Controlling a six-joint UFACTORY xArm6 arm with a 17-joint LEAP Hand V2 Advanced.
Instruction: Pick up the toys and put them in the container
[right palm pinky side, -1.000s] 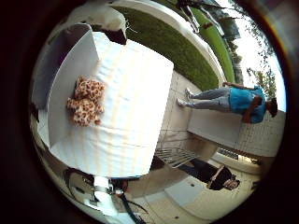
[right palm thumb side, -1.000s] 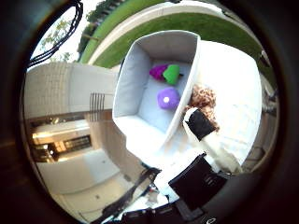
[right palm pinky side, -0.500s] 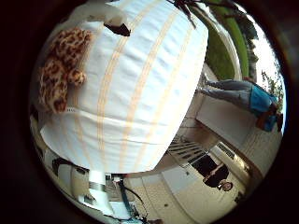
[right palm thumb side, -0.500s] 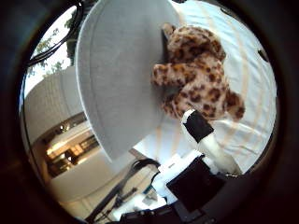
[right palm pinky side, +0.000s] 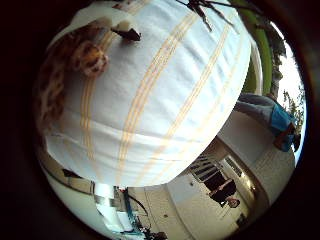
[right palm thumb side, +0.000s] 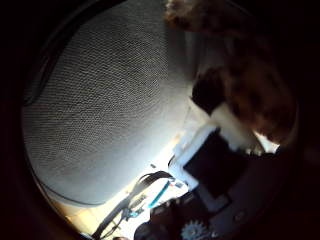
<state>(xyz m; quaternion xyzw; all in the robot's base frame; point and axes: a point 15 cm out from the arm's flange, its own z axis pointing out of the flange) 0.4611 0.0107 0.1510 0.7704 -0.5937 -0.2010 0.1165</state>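
Note:
A leopard-spotted plush toy (right palm thumb side: 255, 100) lies on the striped tablecloth, close under my palm and right beside the grey fabric container (right palm thumb side: 110, 110). Its wall fills much of the thumb side view, and the inside of the container is hidden. My right hand (right palm thumb side: 215, 160) reaches a white finger with a black tip up against the toy. In the little finger side view the toy (right palm pinky side: 87, 55) shows at the edge, with a fingertip (right palm pinky side: 127, 34) just past it above the cloth. The fingers look extended, not curled round the toy.
The white cloth with orange stripes (right palm pinky side: 165, 100) covers the table, whose edge (right palm pinky side: 125, 172) drops off to paved ground. Grass (right palm pinky side: 257, 60) and a pale building (right palm pinky side: 250, 165) lie beyond.
The whole picture has grown: my palm has come down much closer to the leopard toy and the container's outer wall. The toy lies where it was on the cloth.

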